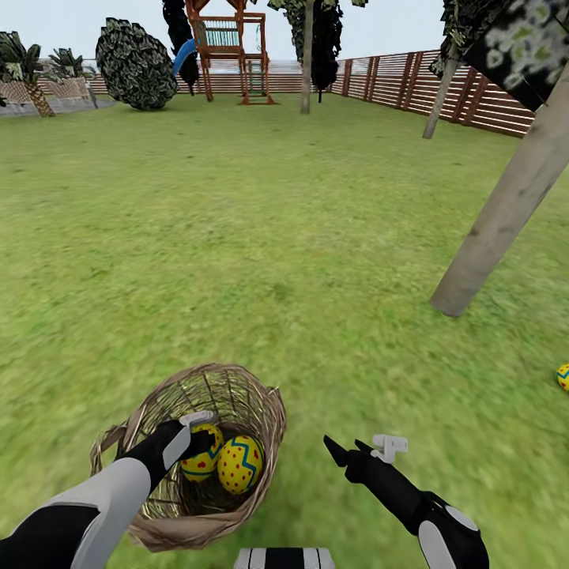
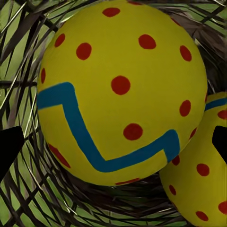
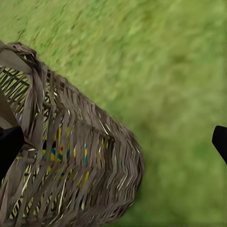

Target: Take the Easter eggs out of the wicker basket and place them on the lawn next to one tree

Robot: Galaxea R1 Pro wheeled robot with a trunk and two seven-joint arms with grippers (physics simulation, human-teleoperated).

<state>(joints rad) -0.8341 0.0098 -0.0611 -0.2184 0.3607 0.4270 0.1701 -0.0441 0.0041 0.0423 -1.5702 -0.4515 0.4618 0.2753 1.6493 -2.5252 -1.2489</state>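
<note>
Two eggs (image 1: 227, 460) inside wicker basket (image 1: 261, 399)

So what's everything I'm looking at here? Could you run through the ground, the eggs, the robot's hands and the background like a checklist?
Surface: lawn, flat mottled green grass.
Job's things: wicker basket on the grass holds two Easter eggs; third egg lies on the grass at the right edge, some way from the pale leaning tree trunk.
Clutter: nothing seen.
Grippers: left gripper reaches into the basket, fingers open either side of an egg; right gripper open and empty over grass beside the basket.
Cables: nothing seen.
Surroundings: slatted wooden fence, playset, round bush, further trees.
</note>
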